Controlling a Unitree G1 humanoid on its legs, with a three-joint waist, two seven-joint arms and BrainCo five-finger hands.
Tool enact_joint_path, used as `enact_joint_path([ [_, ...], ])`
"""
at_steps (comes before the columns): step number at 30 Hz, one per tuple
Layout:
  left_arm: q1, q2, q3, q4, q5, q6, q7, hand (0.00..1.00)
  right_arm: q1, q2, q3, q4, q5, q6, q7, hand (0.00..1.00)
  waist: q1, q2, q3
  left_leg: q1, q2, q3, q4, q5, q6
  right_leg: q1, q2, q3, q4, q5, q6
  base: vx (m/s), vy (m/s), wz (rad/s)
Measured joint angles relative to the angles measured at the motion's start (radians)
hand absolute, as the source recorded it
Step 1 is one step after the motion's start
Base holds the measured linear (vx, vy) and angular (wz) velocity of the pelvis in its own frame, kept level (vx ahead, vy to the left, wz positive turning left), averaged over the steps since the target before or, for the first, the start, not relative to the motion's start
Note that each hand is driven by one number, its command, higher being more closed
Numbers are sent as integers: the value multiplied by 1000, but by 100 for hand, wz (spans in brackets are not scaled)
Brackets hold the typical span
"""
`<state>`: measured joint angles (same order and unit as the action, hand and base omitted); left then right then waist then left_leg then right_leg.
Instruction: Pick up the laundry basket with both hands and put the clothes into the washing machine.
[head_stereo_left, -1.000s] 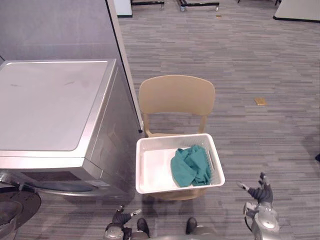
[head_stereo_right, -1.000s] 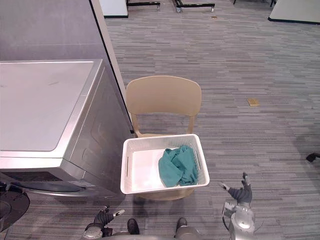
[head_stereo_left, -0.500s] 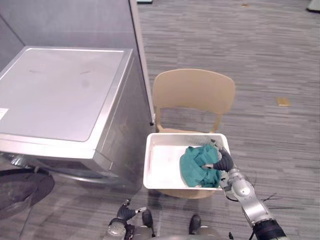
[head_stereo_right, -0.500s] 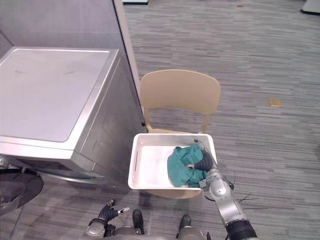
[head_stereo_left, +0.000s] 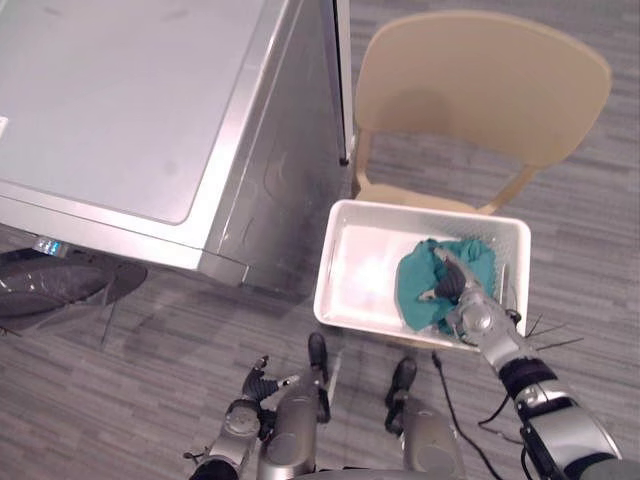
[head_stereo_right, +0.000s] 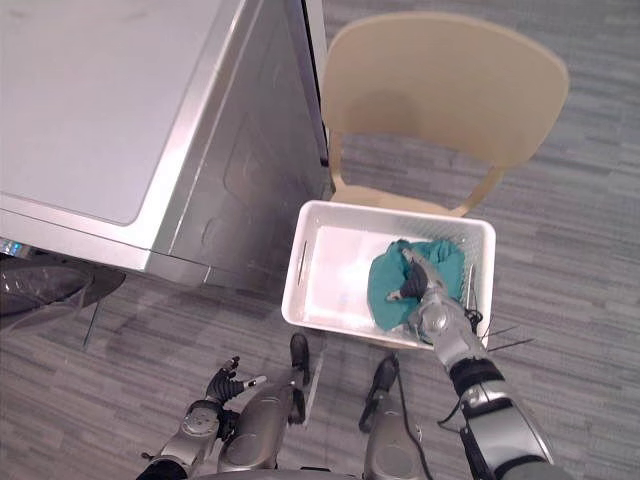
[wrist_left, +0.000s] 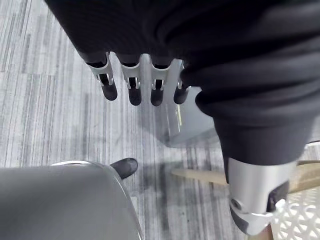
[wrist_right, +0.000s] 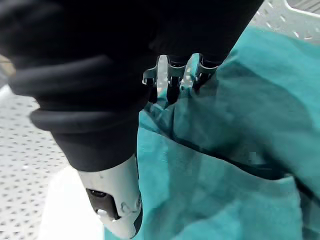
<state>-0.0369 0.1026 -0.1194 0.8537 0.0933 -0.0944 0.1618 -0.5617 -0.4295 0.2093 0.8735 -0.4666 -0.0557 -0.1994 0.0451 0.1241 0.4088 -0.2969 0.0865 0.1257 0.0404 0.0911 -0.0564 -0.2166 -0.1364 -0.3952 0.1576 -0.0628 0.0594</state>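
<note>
A white laundry basket (head_stereo_left: 334, 262) sits on the seat of a beige chair (head_stereo_left: 480, 80). A crumpled teal cloth (head_stereo_left: 412, 282) lies in its right half. My right hand (head_stereo_left: 463, 291) reaches into the basket from the near side and rests on top of the cloth (wrist_right: 240, 125), pressed into a fold of it. My left hand (head_stereo_left: 253, 384) hangs low by my side, apart from the basket, with straight fingers (wrist_left: 131, 85) and nothing in it. The silver washing machine (head_stereo_left: 120, 90) stands just left of the chair.
The washer's round dark door (head_stereo_left: 55, 290) stands open at its front, low on the left. A grey partition wall runs behind the washer. Grey striped carpet (head_stereo_left: 130, 380) stretches around the chair and in front of the washer.
The camera has moved closer and tilted down. My right hand moved down from the right into the basket and now rests on the teal cloth. The left hand stays low.
</note>
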Motion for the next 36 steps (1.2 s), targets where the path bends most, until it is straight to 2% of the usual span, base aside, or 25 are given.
enact_joint_path([
  [1,-11,-1,-7,0,-11,0,11,0,-38,-12,-1,38,-17,13,-15,0,0,7,8,-23,-3,-2,0,11,3,-27,-5,-1,12,0,0,-64,25,4],
  [2,-15,0,-6,0,-23,-2,19,0,-75,-13,-5,65,-25,27,-23,100,-1,7,17,-43,-5,-4,-1,20,2,-47,-7,0,17,0,-1,-58,22,4],
  [4,-34,0,-6,-1,-39,-2,25,0,-118,-17,-5,96,-49,42,-39,100,0,10,45,-50,-5,-11,-1,25,-1,-54,-7,0,18,2,-4,-53,12,5],
  [8,-50,-4,-9,-7,-63,-3,36,0,-169,-31,-5,102,-56,56,-57,100,0,11,57,-85,-9,-21,-11,49,-3,-89,-8,-1,21,4,-6,-52,7,7],
  [10,-52,-5,-9,-13,-63,-3,36,0,-173,-33,-5,102,-53,61,-55,100,0,7,60,-82,-14,-31,-24,66,-25,-89,-12,-3,21,4,-6,-53,-6,11],
  [14,-52,-19,-10,-22,-63,-1,36,0,-151,-24,-5,77,-11,61,-35,100,3,7,60,-76,-16,-45,-43,81,-27,-86,-12,-11,25,4,-6,-26,-6,8],
  [18,-51,-21,-9,-27,-63,1,35,0,-66,-5,-48,-96,70,59,-36,100,-2,6,60,-33,-17,-45,-79,81,-26,-67,-14,-7,33,4,-6,-10,4,-3],
  [21,-48,-19,-7,-29,-63,2,35,0,1,17,-108,-206,126,55,-44,100,-3,-8,49,-9,-19,-45,-85,81,-26,-46,-17,-5,32,3,-5,0,0,0],
  [24,-22,-18,-5,-28,-61,11,34,0,105,68,-173,-348,196,41,-61,100,-12,-37,-13,1,-20,-48,-108,89,-17,-43,-16,-10,28,2,-3,36,-9,4],
  [26,6,-18,2,-25,-58,22,33,0,195,113,-215,-458,243,26,-65,100,-32,-61,-49,42,-22,-57,-115,88,-17,8,-20,-21,10,-1,3,91,-19,13],
  [27,15,-18,5,-24,-55,24,33,0,221,126,-224,-489,247,23,-68,100,-33,-66,-64,51,-24,-59,-120,88,-17,16,-20,-22,7,-1,4,76,-8,6],
  [32,70,-20,35,-14,-22,42,30,0,398,233,-297,-738,339,-28,-86,100,-46,-84,-184,104,-32,-75,-134,84,-22,95,-22,-45,-40,-3,18,70,4,13],
  [36,96,-18,53,8,-4,49,17,0,450,278,-296,-845,384,-58,-82,100,-49,-88,-212,148,-32,-86,-136,74,-33,152,-20,-53,-61,-1,21,27,0,6],
])
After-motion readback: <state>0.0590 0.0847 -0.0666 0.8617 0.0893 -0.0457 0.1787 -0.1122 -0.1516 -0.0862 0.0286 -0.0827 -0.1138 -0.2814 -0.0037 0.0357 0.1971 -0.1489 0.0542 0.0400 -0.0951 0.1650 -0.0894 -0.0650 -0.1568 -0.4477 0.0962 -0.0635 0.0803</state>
